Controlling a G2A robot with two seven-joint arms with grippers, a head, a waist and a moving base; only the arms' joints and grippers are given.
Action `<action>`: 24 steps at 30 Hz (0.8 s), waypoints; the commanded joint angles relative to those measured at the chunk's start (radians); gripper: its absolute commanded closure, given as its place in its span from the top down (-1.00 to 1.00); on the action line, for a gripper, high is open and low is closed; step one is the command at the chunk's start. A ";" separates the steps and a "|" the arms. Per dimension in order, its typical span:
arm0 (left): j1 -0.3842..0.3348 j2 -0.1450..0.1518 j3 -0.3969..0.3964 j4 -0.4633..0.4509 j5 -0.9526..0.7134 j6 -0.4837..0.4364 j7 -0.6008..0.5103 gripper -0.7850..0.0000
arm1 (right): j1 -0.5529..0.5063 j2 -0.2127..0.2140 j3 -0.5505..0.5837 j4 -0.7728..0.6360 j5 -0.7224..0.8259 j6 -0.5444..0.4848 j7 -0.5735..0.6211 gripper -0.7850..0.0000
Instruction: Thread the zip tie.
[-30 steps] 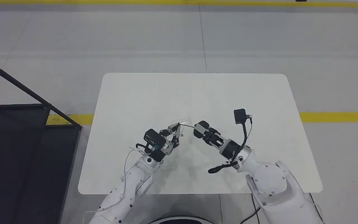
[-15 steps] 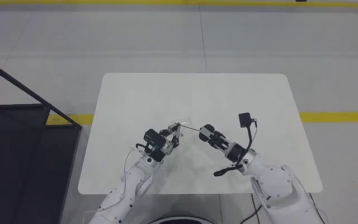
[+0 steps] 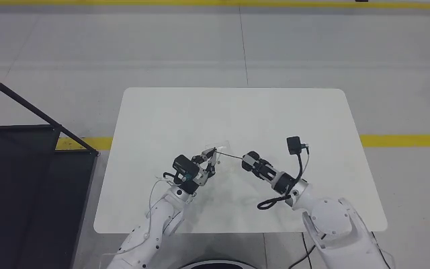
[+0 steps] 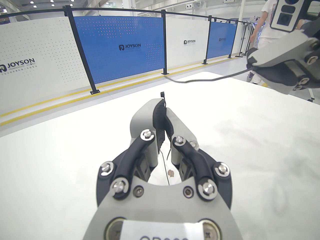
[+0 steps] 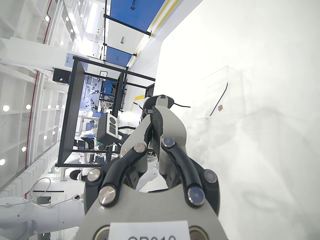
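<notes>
The zip tie is a thin black strap hanging in the air between both grippers, above the white table. My left gripper is shut on its head end. In the left wrist view the small square head sticks up just past the closed left gripper. My right gripper is shut on the strap. From the right gripper the free strap runs out, and its tip hangs above and a little behind the head. The right gripper has its jaws pressed together.
A small clear box lies on the table below the grippers, with a thin black strand and a brown speck seen through it. A dark panel on a black frame stands off the table's left side.
My right gripper has drawn back to the right and toward the robot, widening the gap to the left gripper. The left gripper has stayed put.
</notes>
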State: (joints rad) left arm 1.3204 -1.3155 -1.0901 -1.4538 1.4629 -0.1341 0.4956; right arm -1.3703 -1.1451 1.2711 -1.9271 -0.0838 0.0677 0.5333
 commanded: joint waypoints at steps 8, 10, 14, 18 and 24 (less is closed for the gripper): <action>0.000 0.000 0.000 0.000 0.000 0.000 0.000 -1.00 | 0.021 0.000 -0.001 0.002 -0.016 0.086 0.014 -1.00; 0.000 0.000 0.000 0.000 0.000 0.000 0.000 -1.00 | 0.027 -0.001 -0.001 0.000 -0.014 0.102 0.016 -1.00; 0.000 0.000 0.000 0.000 0.000 0.000 0.000 -1.00 | 0.040 -0.002 -0.005 -0.005 -0.021 0.135 0.020 -1.00; 0.000 0.000 0.000 0.000 0.000 0.000 0.000 -1.00 | 0.053 -0.003 -0.016 -0.013 -0.036 0.171 0.017 -1.00; 0.000 0.000 0.000 0.000 0.000 0.000 0.000 -1.00 | 0.062 -0.005 -0.026 -0.022 -0.055 0.202 0.013 -1.00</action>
State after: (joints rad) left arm 1.3204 -1.3155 -1.0901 -1.4538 1.4629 -0.1341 0.4956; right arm -1.3087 -1.1497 1.2453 -1.9475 -0.1358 0.2668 0.5470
